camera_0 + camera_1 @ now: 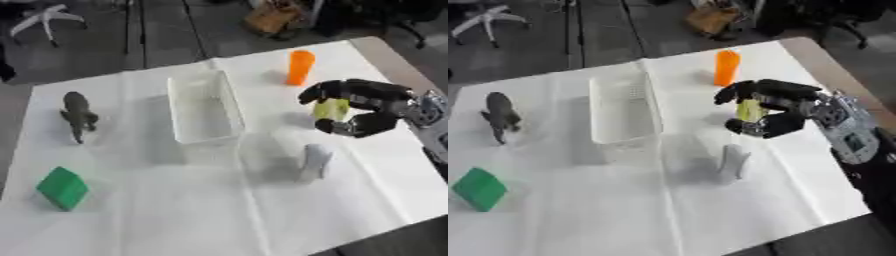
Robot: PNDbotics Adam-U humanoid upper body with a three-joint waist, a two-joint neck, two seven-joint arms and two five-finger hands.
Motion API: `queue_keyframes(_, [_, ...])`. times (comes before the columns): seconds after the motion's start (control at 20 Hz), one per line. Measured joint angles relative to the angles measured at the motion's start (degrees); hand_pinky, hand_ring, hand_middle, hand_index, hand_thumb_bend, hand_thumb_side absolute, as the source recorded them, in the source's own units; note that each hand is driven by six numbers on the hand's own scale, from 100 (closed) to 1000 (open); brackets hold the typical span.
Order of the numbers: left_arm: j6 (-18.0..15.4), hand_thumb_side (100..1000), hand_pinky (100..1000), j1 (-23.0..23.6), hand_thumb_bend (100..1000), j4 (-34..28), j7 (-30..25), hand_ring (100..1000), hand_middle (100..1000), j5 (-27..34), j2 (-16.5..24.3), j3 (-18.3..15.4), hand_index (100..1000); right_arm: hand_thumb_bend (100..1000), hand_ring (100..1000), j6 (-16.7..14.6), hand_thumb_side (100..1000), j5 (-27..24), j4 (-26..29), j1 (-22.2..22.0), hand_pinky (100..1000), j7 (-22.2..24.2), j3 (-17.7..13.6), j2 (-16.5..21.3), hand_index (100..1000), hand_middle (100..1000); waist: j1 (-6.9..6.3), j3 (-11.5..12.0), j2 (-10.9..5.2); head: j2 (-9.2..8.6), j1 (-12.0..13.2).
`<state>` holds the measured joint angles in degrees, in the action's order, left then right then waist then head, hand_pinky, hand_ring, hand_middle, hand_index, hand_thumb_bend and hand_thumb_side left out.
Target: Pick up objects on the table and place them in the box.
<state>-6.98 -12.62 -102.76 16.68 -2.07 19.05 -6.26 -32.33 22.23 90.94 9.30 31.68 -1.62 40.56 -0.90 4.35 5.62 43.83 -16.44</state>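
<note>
The right hand (773, 111) comes in from the right side, and its fingers (346, 90) and thumb are open above the white worktop, in front of a yellow-green object (331, 108). The clear box (203, 107) stands to its left, well apart. An orange cup (299, 67), a white object (315, 161), a grey dinosaur (79, 115) and a green block (62, 188) lie on the worktop.

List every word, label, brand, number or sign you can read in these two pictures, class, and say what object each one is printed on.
None: no readable text shows in either view.
The orange cup, green block, dark animal figure, white figure and clear box show no markings.
The yellow-green object behind the right hand is partly covered by fingers; no label can be made out on it.
</note>
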Motion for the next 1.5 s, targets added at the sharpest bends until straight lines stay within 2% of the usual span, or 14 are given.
queue_keyframes(0.7, [0.09, 1000, 612, 0.0, 341, 0.28, -0.11, 668, 622, 0.0, 0.0, 0.08, 742, 350, 859, -0.22, 967, 0.79, 0.71, -3.27, 777, -0.22, 1.46, 0.11, 917, 886, 0.3, -0.01, 0.0, 0.0, -0.16])
queue_keyframes(0.85, [0.09, 1000, 613, 0.0, 341, 0.29, -0.11, 668, 622, 0.0, 0.0, 0.08, 742, 366, 868, -0.17, 1000, 1.14, 0.71, -3.37, 786, -0.17, 1.72, 0.11, 923, 892, 0.31, 0.01, 0.0, 0.0, -0.19])
queue_keyframes(1.2, [0.09, 1000, 613, 0.01, 341, 0.29, -0.11, 668, 622, 0.0, 0.0, 0.08, 742, 407, 874, 0.94, 1000, 4.52, 0.53, -3.78, 788, 0.94, 2.72, 0.11, 924, 899, 0.34, 0.28, 0.0, 0.0, -0.37])
queue_keyframes(1.5, [0.09, 1000, 613, 0.01, 341, 0.29, -0.14, 668, 622, 0.06, 0.0, 0.09, 742, 452, 873, 0.71, 1000, 8.82, 0.27, -3.05, 783, 0.71, 3.5, 0.0, 923, 900, 0.33, 0.36, 0.0, 0.0, -0.43])
